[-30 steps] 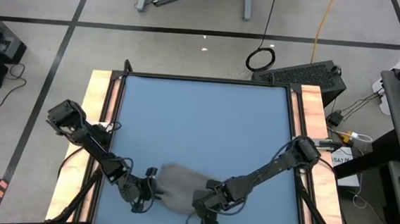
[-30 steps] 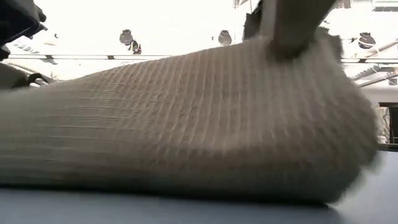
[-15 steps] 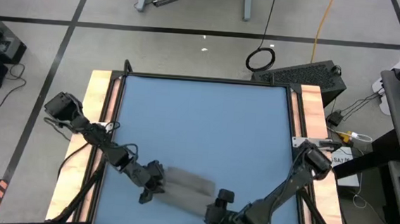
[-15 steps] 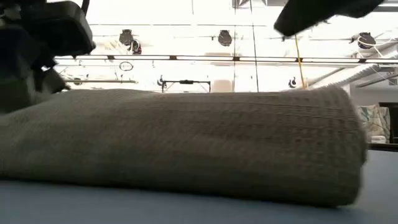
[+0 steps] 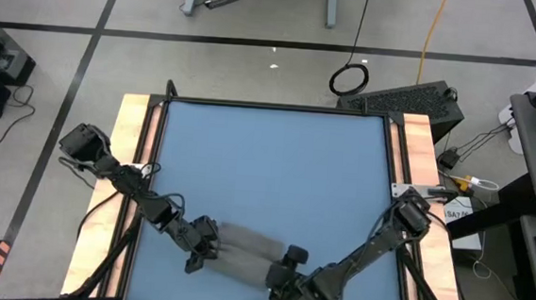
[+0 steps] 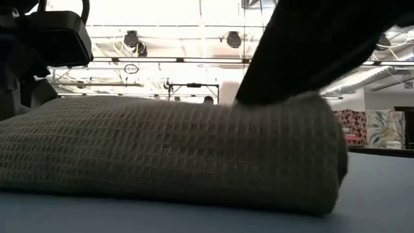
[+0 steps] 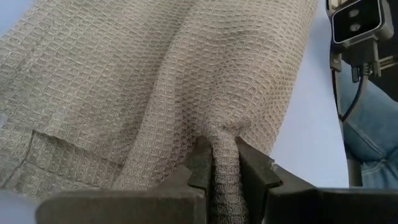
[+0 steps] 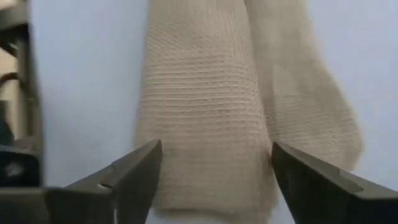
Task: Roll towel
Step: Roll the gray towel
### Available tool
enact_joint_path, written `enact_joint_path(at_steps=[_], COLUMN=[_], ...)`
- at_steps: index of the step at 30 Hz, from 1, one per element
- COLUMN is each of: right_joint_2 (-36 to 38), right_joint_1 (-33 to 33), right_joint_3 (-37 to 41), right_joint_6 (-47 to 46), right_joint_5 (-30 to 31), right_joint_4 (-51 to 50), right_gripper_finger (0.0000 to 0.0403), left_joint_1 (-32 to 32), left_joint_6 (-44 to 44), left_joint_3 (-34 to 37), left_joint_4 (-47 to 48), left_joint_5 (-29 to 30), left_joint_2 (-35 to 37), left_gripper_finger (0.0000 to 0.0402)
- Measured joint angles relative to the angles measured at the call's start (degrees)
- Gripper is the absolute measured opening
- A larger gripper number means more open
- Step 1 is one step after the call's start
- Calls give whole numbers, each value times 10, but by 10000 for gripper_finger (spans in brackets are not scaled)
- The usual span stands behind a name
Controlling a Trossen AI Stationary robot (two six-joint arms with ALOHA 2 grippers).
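The towel [image 5: 249,252], a grey-beige waffle-weave cloth, lies as a long roll on the blue table [image 5: 267,169] near its near edge, and it fills the low view [image 6: 168,155]. My left gripper [image 7: 225,171] is at the towel's left end [image 5: 206,248], shut on a pinch of cloth. My right gripper [image 8: 214,177] stands open over the towel's right end [image 5: 287,263], one finger on each side of the roll [image 8: 205,112]. My left gripper pinches a narrow raised fold [image 7: 224,152] at the towel's left end between its two fingers, slanting down from the table's left. The rest of the towel lies on the table. My right gripper: I cannot tell whether its fingers [image 8: 134,168] touch the roll.
Most of the blue table beyond the towel is bare. Wooden rails [image 5: 135,160] run along its left and right sides. A camera mount and a person's trouser leg [image 7: 373,143] show at the table's near edge beside the towel.
My right gripper has let go of the towel's right end, drawn back toward the near edge, then come back over that end. The right end, lifted a second ago, has dropped, and the towel now lies flat as a long roll. My left gripper has shifted slightly away from the near edge with its end.
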State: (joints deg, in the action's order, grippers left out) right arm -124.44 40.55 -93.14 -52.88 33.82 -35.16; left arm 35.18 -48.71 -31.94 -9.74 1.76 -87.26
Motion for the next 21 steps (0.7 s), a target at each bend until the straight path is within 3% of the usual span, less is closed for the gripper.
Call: enact_joint_path(at_steps=[4, 10, 14, 21], right_joint_2=[-22, -50, -51, -37], right_joint_1=[-27, -48, -53, -58], right_joint_3=[0, -1, -2, 0], right_joint_6=[11, 29, 31, 41], right_joint_5=[-81, -136, -174, -216], right_joint_4=[28, 76, 76, 76], right_gripper_finger=[306, 301, 270, 186], left_joint_1=[2, 9, 25, 38], left_joint_6=[12, 15, 55, 97], left_joint_3=[0, 0, 0, 0], left_joint_4=[3, 12, 17, 33], left_joint_5=[4, 16, 19, 17], left_joint_2=[0, 0, 0, 27], left_gripper_finger=[47, 48, 77, 168])
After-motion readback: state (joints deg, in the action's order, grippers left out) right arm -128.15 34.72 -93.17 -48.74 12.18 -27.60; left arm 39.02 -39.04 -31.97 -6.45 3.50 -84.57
